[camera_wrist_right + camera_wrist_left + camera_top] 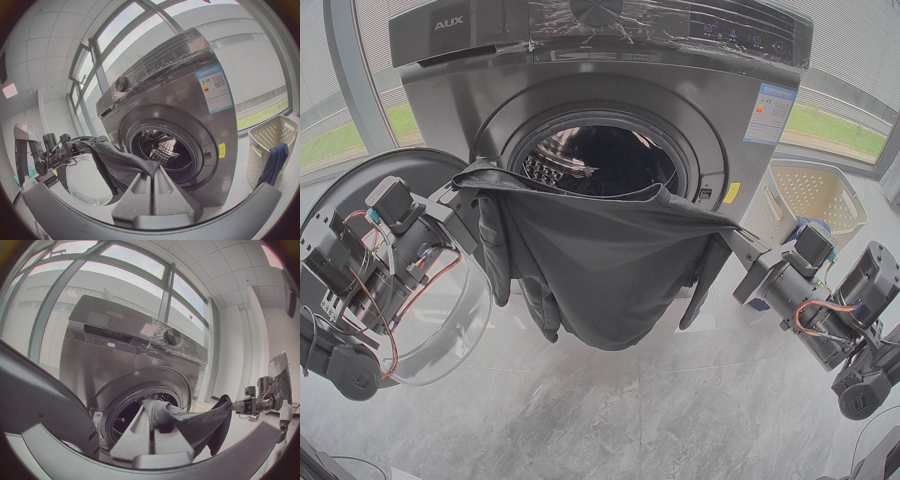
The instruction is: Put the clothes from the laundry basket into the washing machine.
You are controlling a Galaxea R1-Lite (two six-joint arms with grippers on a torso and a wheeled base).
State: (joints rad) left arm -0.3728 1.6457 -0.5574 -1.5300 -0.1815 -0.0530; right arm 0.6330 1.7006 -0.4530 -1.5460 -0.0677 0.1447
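I am holding the dark garment [600, 262] stretched crosswise between the left gripper [461, 187] and right gripper [735, 232], each pinched tight on its top edge. The drum opening [600, 159] is sitting straight ahead, midway between both grippers, so I am judging a forward push next.

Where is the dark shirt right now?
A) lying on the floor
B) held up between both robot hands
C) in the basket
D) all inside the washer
B: the left gripper and the right gripper each pinch one end of the shirt, which hangs between them in front of the washing machine.
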